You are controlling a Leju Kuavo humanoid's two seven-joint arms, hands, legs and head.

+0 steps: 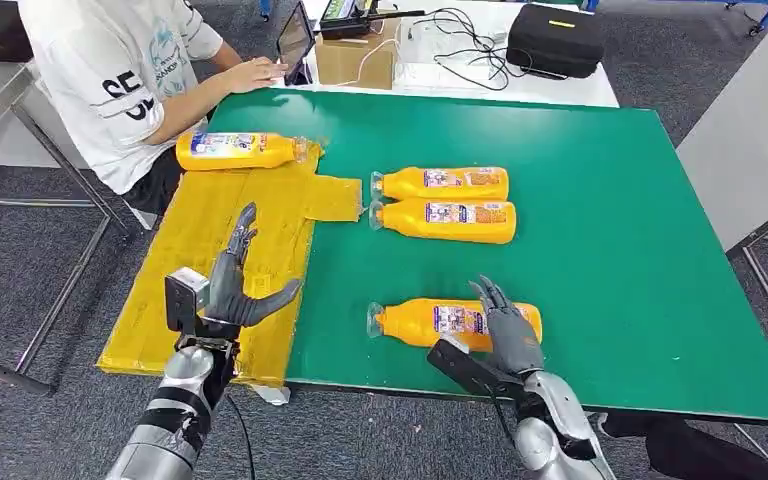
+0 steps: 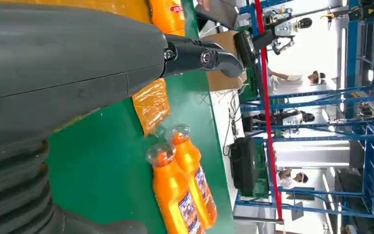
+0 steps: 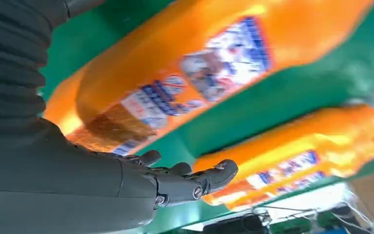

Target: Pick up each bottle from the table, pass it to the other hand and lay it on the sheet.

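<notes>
Several orange bottles lie on the green table (image 1: 600, 200). The nearest bottle (image 1: 430, 322) (image 3: 175, 73) lies on its side by the front edge, and my right hand (image 1: 508, 330) (image 3: 175, 183) hovers over its base end with fingers spread, holding nothing. Two more bottles (image 1: 445, 184) (image 1: 450, 220) (image 2: 182, 190) lie side by side mid-table. One bottle (image 1: 240, 150) rests on the far end of the yellow sheet (image 1: 210, 270). My left hand (image 1: 232, 290) (image 2: 195, 56) is open above the sheet's near part, fingers apart.
A person in a white shirt (image 1: 130, 70) sits at the table's far left, one hand near a laptop (image 1: 295, 45). A cardboard box (image 1: 355, 55) and a black case (image 1: 555, 38) stand beyond the table. The right half of the green table is bare.
</notes>
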